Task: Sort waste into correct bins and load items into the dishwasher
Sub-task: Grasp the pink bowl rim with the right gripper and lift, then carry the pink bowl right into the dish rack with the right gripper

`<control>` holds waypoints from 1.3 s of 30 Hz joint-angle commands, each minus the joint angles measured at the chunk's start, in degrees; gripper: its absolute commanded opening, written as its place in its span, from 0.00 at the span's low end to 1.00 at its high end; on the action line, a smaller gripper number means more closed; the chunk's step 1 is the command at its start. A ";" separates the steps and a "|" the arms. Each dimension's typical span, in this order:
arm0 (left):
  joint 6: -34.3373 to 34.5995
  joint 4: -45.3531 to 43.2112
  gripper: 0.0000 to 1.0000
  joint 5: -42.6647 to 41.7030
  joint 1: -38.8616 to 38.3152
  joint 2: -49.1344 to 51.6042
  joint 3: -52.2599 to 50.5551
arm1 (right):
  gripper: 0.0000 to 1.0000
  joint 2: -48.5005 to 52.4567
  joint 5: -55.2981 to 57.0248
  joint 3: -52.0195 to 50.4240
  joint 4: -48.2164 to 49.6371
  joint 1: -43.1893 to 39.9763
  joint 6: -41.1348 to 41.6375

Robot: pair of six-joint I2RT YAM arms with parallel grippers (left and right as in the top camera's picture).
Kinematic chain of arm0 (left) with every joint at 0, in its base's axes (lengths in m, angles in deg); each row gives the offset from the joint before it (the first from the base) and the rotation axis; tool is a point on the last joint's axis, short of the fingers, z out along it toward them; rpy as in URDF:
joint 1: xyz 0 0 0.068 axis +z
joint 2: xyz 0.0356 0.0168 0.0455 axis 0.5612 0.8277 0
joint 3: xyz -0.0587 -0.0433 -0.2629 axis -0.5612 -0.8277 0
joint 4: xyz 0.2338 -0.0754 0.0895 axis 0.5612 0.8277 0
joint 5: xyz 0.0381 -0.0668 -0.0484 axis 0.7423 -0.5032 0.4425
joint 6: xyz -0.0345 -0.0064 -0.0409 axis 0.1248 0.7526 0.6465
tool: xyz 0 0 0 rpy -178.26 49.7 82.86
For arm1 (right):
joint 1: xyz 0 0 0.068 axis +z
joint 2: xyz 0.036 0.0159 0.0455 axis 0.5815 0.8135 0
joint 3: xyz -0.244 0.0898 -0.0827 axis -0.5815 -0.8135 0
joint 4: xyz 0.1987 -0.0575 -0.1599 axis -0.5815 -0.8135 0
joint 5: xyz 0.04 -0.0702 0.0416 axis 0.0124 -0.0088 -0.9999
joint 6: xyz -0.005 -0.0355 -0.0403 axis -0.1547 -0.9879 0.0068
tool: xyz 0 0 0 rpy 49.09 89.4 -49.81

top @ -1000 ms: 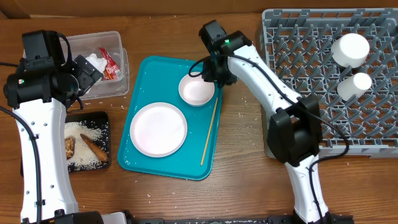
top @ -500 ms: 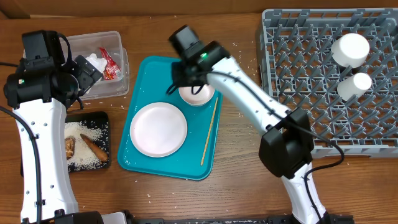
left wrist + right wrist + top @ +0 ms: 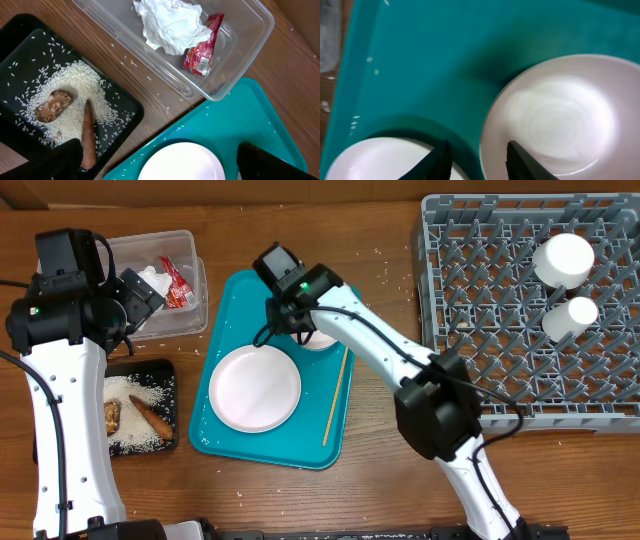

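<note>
The grey dish rack fills the far right, with a white bowl and a smaller cup upended on its pegs. Left of centre, the teal tray carries the large plate, a small dish beyond it and the wooden stick along its right side. At the far left the clear tub holds the napkin and a wrapper. The black tray nearer holds rice and two brown scraps.

The right gripper stands part open astride the small dish's left rim, gripping nothing. The left gripper hangs wide open and empty.

A pinch on that thin, glossy rim may slip. The dish could then skate into the stick or drop onto the large plate just beside it.
</note>
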 commanded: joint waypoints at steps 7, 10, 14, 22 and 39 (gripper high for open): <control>0.76 -0.02 1.00 -0.07 -0.13 -0.02 0.11 | 0.38 0.87 -0.09 1.03 -0.20 -0.24 0.63; 0.76 -0.02 1.00 -0.07 -0.13 -0.02 0.11 | 0.38 0.92 -0.11 -0.37 0.76 -0.24 0.66; 0.76 -0.02 1.00 -0.07 -0.13 -0.02 0.11 | 0.36 0.92 -0.11 -2.97 1.46 -0.24 0.68; 0.76 -0.02 1.00 -0.07 -0.13 -0.02 0.11 | 0.29 0.90 -0.33 -3.23 1.14 -0.26 0.87; 0.76 -0.02 1.00 -0.07 -0.11 -0.02 0.11 | 0.04 0.39 0.35 19.47 -19.63 -2.58 0.83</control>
